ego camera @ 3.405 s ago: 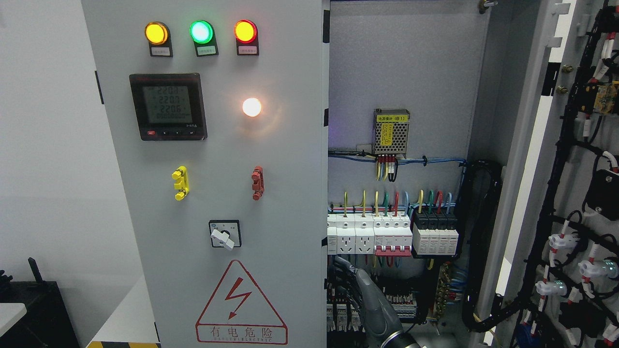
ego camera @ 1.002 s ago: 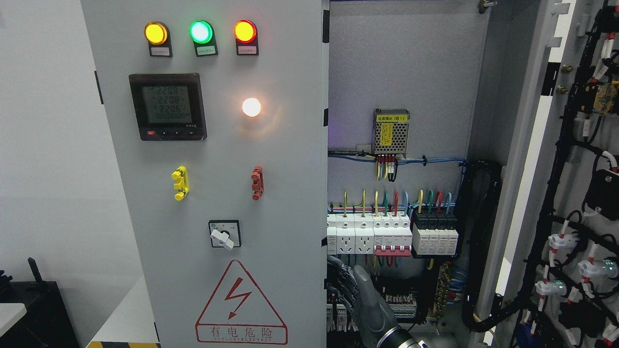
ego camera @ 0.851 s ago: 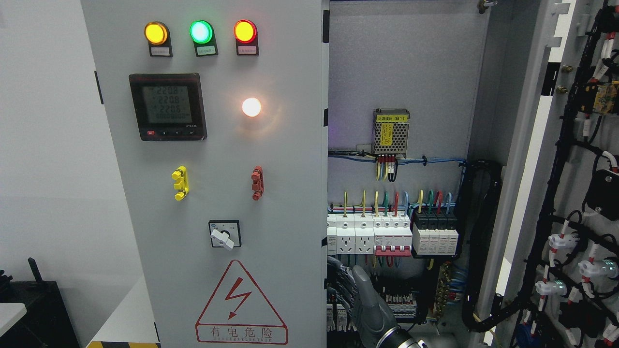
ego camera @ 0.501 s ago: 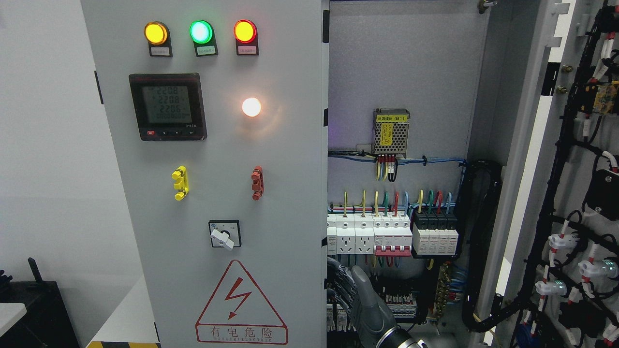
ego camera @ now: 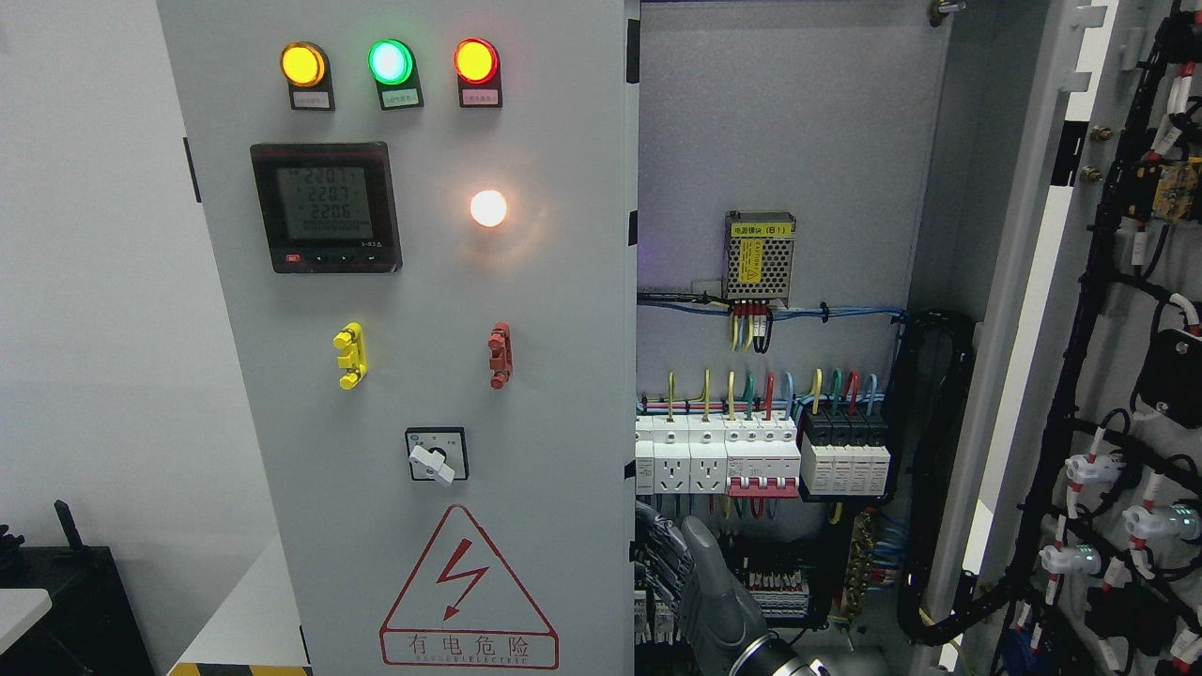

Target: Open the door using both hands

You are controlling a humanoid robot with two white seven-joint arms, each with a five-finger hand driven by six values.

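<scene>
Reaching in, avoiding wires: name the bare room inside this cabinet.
Free: back panel above the power supply. Crowded: below that, around the robot hand, and the right-hand cable bundle.

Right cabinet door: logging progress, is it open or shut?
Open. The right door is swung aside, showing the breakers inside the cabinet.

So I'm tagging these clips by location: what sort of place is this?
Probably an industrial or electrical training room: a grey electrical cabinet with indicator lamps, a digital power meter, and rows of circuit breakers behind its open door.
</scene>
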